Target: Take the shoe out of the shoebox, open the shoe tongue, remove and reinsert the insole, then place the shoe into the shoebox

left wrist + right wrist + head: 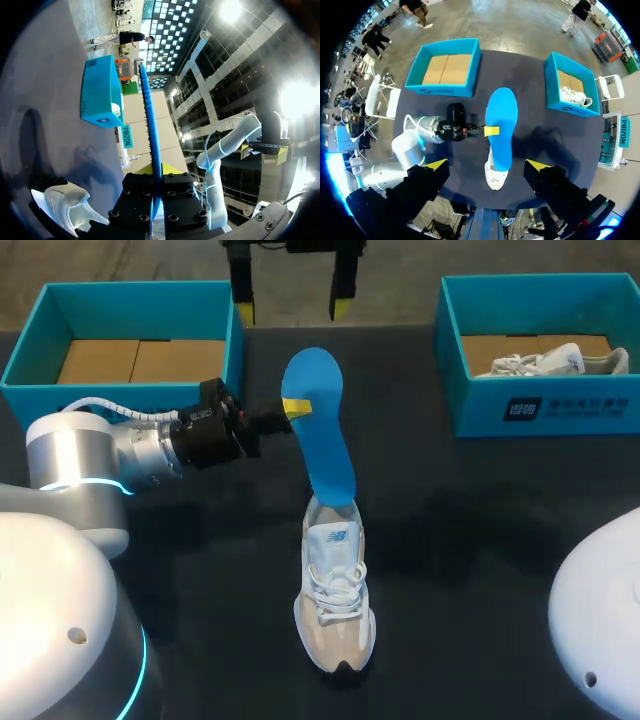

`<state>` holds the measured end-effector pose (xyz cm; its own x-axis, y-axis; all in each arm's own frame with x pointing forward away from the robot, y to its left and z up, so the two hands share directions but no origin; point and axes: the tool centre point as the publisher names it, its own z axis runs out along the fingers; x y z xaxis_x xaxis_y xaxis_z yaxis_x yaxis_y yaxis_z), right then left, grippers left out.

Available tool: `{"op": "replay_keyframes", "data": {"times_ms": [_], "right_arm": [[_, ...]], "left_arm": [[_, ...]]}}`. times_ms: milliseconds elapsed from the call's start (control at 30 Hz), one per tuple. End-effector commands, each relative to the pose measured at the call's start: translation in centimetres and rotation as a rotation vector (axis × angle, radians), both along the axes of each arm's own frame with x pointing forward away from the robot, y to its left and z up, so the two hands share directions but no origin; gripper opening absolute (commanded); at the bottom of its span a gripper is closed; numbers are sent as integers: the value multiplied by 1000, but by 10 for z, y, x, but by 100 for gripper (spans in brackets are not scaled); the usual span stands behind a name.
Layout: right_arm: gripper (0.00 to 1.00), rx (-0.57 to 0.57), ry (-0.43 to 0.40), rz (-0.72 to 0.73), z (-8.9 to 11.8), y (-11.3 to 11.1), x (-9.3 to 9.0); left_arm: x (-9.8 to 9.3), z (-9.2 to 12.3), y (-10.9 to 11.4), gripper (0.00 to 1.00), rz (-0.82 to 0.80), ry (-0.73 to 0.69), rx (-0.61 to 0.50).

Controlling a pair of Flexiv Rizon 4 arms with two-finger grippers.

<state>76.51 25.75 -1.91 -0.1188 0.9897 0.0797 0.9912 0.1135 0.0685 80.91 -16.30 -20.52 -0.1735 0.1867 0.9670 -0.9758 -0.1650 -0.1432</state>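
A blue insole (pixel 322 430) is held about level in the air over the middle of the table, clear of the white and beige shoe (pixel 336 605). My left gripper (pixel 293 407) comes in from the left and is shut on the insole's edge about a third of the way down. In the left wrist view the insole (pixel 149 115) runs edge-on out from between the fingers of that gripper (pixel 157 172), with the shoe (pixel 65 205) below. My right gripper (pixel 292 310) hangs open high above the far side; its view looks down on insole (pixel 500 120) and shoe (pixel 495 177).
An empty teal shoebox (pixel 140 286) stands at the back left. A second teal box (pixel 560 405) at the back right holds another white shoe (pixel 550 362). The dark table lies bare around the shoe.
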Motion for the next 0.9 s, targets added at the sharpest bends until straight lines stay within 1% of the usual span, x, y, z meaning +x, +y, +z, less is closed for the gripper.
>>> {"op": "replay_keyframes", "data": {"times_ms": [33, 100, 233, 367, 467, 500, 567, 667, 800, 900], "right_arm": [[100, 131, 4, -8, -4, -19, -1], [100, 157, 16, -13, -3, -24, 0], [100, 254, 13, -24, -1, -35, 1], [100, 326, 16, -33, 1, -43, 2], [100, 395, 17, -40, 0, -49, 3], [100, 443, 18, -33, -1, -51, 3], [100, 495, 22, -40, -2, -55, 4], [100, 563, 21, -25, -3, -58, 4], [100, 612, 31, -28, -5, -62, 6], [100, 685, 44, -12, -7, -66, 8]], "left_arm": [[-1, -1, 0, 0, 1, 0, -1], [-1, -1, 0, 0, 1, 0, -1], [-1, -1, 0, 0, 1, 0, -1], [-1, -1, 0, 0, 1, 0, -1], [-1, -1, 0, 0, 1, 0, -1], [-1, -1, 0, 0, 1, 0, -1], [-1, -1, 0, 0, 1, 0, -1], [-1, -1, 0, 0, 1, 0, -1], [-1, -1, 0, 0, 1, 0, -1], [-1, -1, 0, 0, 1, 0, -1]]}}
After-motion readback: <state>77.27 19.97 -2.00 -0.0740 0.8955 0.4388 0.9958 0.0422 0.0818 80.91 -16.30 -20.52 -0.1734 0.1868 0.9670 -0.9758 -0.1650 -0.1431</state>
